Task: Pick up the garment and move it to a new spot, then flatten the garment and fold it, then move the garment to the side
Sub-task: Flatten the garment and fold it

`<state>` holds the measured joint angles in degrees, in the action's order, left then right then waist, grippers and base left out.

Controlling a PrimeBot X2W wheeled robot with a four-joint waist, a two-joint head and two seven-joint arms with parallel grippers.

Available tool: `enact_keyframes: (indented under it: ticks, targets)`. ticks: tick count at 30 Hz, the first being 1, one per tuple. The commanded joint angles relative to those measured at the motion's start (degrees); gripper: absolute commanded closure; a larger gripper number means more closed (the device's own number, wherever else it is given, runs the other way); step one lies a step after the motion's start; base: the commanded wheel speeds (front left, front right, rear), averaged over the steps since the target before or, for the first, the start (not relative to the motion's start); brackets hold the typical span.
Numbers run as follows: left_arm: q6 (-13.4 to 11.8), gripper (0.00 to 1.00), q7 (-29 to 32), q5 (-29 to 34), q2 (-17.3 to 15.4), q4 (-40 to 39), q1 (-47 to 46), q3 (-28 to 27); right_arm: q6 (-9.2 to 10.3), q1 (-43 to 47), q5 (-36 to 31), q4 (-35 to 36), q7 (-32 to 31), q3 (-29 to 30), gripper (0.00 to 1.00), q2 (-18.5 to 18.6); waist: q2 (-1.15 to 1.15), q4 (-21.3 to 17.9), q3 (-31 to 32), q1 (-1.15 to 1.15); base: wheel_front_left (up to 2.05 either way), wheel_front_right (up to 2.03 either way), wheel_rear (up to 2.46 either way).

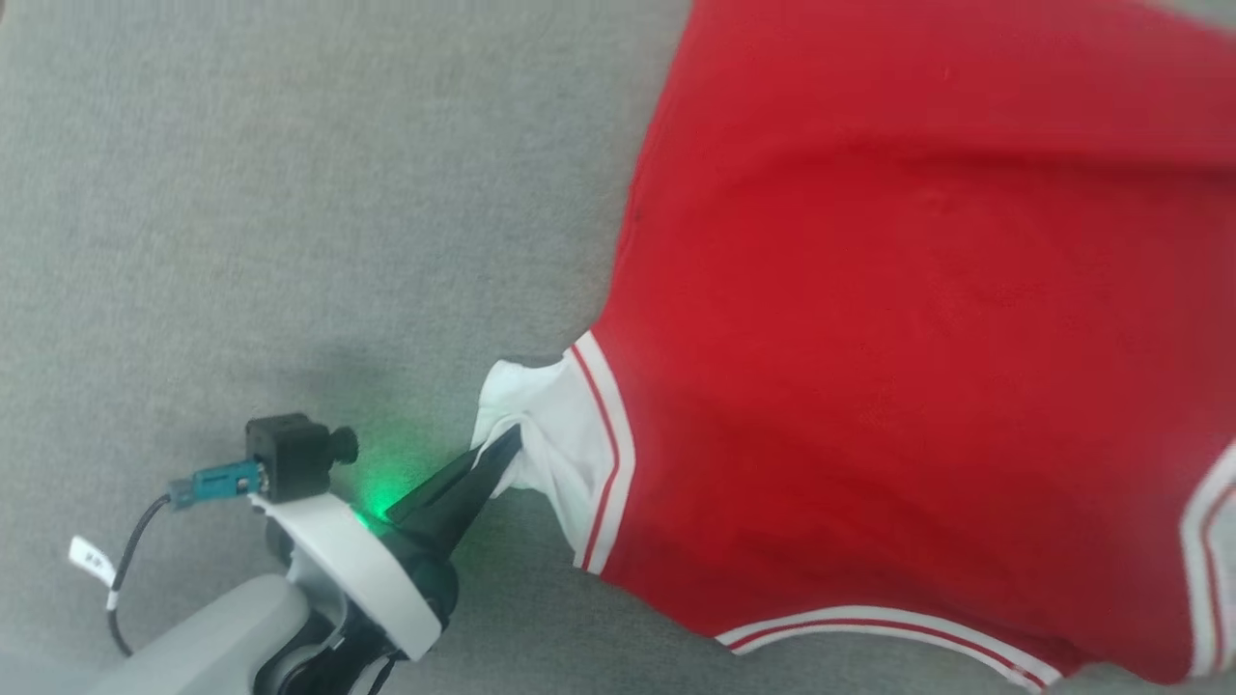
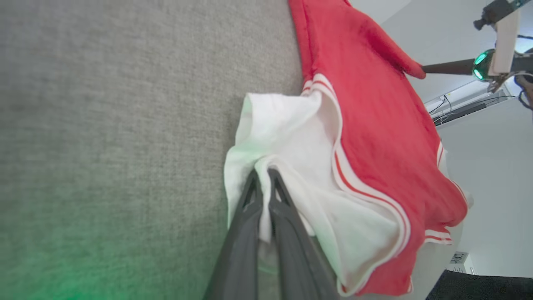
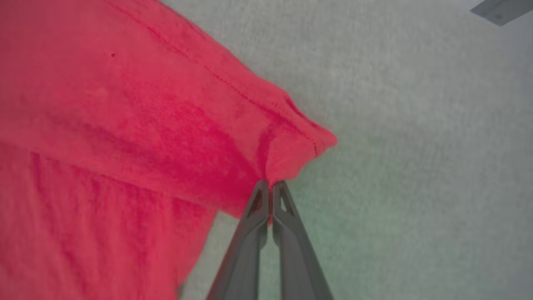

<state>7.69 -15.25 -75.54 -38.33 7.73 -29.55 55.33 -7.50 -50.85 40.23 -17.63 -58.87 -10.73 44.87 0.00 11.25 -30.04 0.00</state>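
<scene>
The garment (image 1: 869, 319), a red shirt with white sleeves and red-and-white striped trim, lies plain red side up on the grey cloth surface. My left gripper (image 1: 507, 446) is shut on its white sleeve (image 1: 546, 430), and in the left wrist view the sleeve (image 2: 291, 141) is bunched between the left gripper's (image 2: 263, 171) closed fingers. My right gripper (image 3: 271, 183) is shut on a red hem corner of the garment (image 3: 287, 154). It also appears in the left wrist view as the right gripper (image 2: 424, 68) pinching the far corner of the garment (image 2: 374, 96).
The grey fabric surface (image 1: 241, 193) stretches bare to the left of the shirt. A black camera block with a teal plug and cable (image 1: 280, 458) sits on my left wrist. A pale wall with cables (image 2: 470, 104) lies beyond the surface edge.
</scene>
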Motion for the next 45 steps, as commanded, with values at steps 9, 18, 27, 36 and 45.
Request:
enact_keyframes:
  ticks: [9,18,27,36,45]
  targets:
    - [-0.3,1.0,0.15,1.82,-1.2,0.39,5.3,-4.61,0.02,27.91,10.5,19.47,-3.66,6.2,1.0,3.95,0.0,-5.07,6.8,0.0,0.0,0.0,0.0]
    - [-0.3,1.0,0.15,3.11,-1.17,0.58,7.93,-7.57,0.02,53.17,10.09,33.23,-6.11,8.9,1.0,-3.37,0.0,-6.64,8.5,0.0,0.0,0.0,0.0]
    - [-0.3,1.0,0.14,2.83,-1.07,0.97,7.25,-6.44,0.02,56.62,5.81,35.64,-2.75,5.45,0.79,-9.47,0.0,-7.25,9.51,0.0,0.0,0.0,0.0]
    - [-0.3,1.0,0.14,2.66,-0.7,0.53,8.12,-6.51,0.01,56.52,13.83,45.22,-3.55,17.24,0.0,-7.19,0.0,-6.62,10.08,0.0,0.0,0.0,0.0]
    - [-0.3,1.0,0.13,3.46,1.43,-0.19,5.06,-6.42,0.01,36.03,11.85,42.33,-2.02,21.38,0.0,-5.22,0.0,-4.63,6.11,0.0,0.0,0.0,0.0]
